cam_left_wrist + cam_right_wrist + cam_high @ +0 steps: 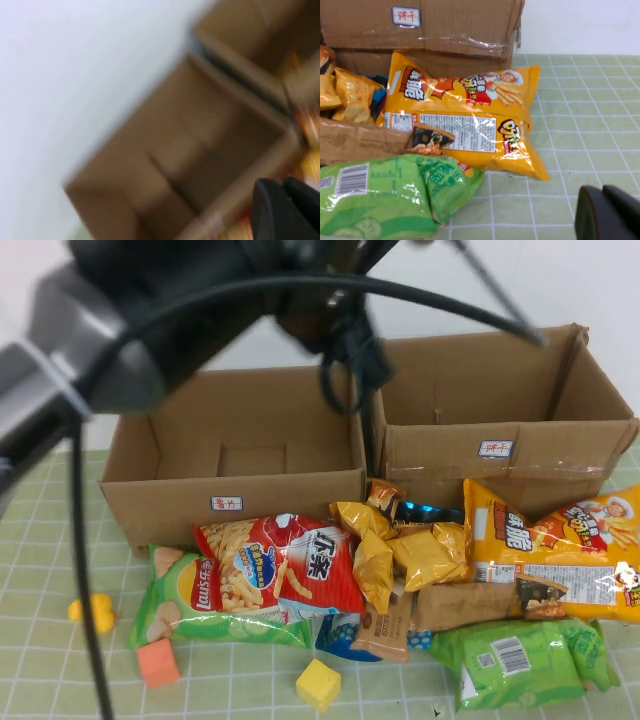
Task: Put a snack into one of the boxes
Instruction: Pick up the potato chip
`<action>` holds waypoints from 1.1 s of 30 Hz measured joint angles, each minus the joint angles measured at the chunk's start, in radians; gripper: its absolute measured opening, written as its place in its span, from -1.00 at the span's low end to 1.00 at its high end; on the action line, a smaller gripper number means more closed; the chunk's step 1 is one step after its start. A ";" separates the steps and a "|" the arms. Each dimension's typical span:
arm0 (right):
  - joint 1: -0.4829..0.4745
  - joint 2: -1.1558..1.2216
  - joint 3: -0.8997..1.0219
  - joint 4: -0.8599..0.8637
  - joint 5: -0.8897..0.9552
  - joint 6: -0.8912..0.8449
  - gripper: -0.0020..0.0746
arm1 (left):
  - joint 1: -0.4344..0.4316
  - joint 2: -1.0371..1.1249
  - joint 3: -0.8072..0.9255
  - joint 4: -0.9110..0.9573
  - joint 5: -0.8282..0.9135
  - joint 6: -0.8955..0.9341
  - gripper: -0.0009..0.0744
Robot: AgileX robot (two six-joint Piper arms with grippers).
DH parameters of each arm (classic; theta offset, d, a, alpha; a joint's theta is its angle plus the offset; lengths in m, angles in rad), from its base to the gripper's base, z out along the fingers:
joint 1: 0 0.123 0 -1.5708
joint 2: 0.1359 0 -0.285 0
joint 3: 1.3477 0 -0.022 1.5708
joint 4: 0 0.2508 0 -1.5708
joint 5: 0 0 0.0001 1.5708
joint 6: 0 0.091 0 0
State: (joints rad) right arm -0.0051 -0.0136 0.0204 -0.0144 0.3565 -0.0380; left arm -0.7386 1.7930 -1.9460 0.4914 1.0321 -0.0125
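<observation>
Two open cardboard boxes stand at the back: the left box (240, 490) and the right box (500, 455). A pile of snack bags lies in front of them: a red chips bag (280, 565), a green Lay's bag (190, 605), small yellow packs (420, 550), a big orange bag (560, 550) and a green bag (520, 660). My left arm (200, 310) is raised above the left box; its gripper (282, 200) is shut and empty. My right gripper (602, 210) is shut and empty, well above the cloth beside the orange bag (465, 120).
A yellow cube (318, 683), an orange cube (157, 663) and a small yellow toy (92, 612) lie on the green checked cloth in front of the pile. A brown pack (460, 605) lies among the snacks. The left arm's cables hang over the boxes.
</observation>
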 joint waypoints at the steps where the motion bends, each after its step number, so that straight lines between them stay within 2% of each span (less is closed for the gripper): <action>1: 0.000 0.000 0.000 0.000 0.000 0.000 -0.95 | 0.004 -0.010 0.000 -0.034 0.062 0.037 -0.96; 4: 0.000 0.000 0.000 0.000 0.000 0.000 -0.95 | 0.006 -0.037 0.035 -0.105 0.175 0.108 -0.97; 8: 0.000 0.000 0.000 0.000 0.000 0.000 -0.95 | 0.006 -0.077 0.169 -0.184 0.200 0.132 -0.98; 17: 0.000 0.000 0.000 0.000 0.000 0.000 -0.95 | 0.006 -0.195 0.625 -0.212 0.038 0.045 -0.98; 22: 0.000 0.000 0.000 0.000 0.000 0.000 -0.95 | 0.012 -0.204 0.751 -0.216 -0.024 -0.035 -0.96; 24: 0.000 0.000 0.000 0.000 0.000 0.000 -0.95 | 0.031 -0.201 0.768 -0.230 -0.040 -0.064 -0.86; 26: 0.000 0.000 0.000 0.000 0.000 0.000 -0.95 | 0.068 -0.192 0.774 -0.251 -0.072 -0.090 -0.68; 31: 0.000 0.000 0.000 0.000 0.000 0.000 -0.95 | 0.197 -0.167 0.779 -0.332 -0.180 -0.148 0.02; 33: 0.000 0.000 0.000 0.000 0.000 0.000 -0.95 | 0.249 -0.154 0.779 -0.379 -0.221 -0.157 0.24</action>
State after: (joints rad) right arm -0.0051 -0.0136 0.0204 -0.0144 0.3565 -0.0380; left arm -0.4895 1.6392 -1.1674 0.1122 0.8106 -0.1697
